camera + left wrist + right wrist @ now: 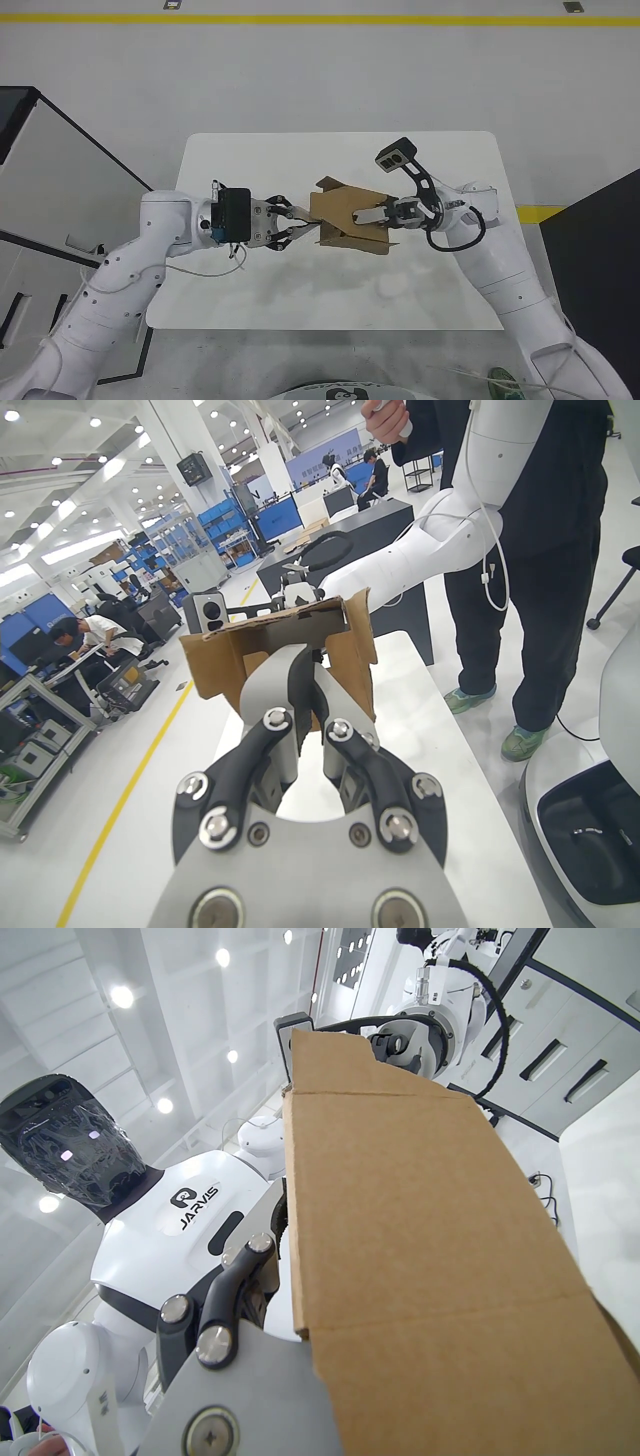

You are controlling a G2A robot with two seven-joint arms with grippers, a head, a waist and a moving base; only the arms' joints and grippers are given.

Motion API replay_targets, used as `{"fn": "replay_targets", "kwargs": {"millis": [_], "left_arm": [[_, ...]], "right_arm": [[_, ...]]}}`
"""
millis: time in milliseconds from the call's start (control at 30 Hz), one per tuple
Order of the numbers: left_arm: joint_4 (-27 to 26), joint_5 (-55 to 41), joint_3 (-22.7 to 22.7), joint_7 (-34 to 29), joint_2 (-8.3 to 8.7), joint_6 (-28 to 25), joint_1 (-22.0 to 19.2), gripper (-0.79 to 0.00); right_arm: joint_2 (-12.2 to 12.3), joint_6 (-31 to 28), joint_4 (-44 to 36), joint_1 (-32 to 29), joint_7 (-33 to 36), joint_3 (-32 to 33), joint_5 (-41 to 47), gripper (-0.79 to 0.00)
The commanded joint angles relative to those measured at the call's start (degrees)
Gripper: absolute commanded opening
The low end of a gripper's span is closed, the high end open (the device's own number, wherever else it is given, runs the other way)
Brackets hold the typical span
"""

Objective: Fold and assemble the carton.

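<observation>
Plain brown carton [345, 212], white table [250, 160], silver-and-black left tool [305, 662], yellow floor line [320, 19]

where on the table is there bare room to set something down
The table is bare along the far strip behind the carton and along the wider near strip in front of it. The middle band is crowded: the left gripper and right gripper meet the carton there.

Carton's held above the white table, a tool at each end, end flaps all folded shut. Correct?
Not the flaps. The left wrist view shows the carton open at the end, its flaps sticking outward and the inside hollow. The rest holds: in the top view it is held above the white table, with the left tool and right tool at opposite ends.
</observation>
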Motion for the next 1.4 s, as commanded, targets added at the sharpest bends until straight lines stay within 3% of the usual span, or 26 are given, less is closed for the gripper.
{"fn": "replay_targets", "kwargs": {"millis": [0, 433, 700, 1100, 1367], "left_arm": [[-0.2, -0.1, -0.3, -0.1, 0.04, 0.0, 0.1, -0.785], [-0.4, -0.5, -4.2, -2.3, 0.56, 1.5, 1.5, -0.785], [-1.1, -1.2, -4.2, -2.8, 0.48, 2.6, 1.8, -0.785], [-2.6, -1.8, -8.0, 3.4, 0.85, 1.1, 2.4, -0.785], [-3.5, 1.1, -7.9, 1.0, 0.95, 1.8, 2.7, -0.785]], "right_arm": [[0.0, 0.0, 0.0, -0.1, 0.0, 0.1, 0.2, -0.785], [0.1, -0.4, 0.3, -0.4, -0.4, 1.6, 0.7, -0.785], [0.1, -0.9, -1.1, -1.0, -0.9, 1.5, 1.3, -0.785], [-0.1, -0.5, 0.1, -2.2, -0.6, 3.2, 5.0, -0.785], [-0.5, -1.8, 2.5, -1.5, -1.8, 2.5, 4.7, -0.785]]}}
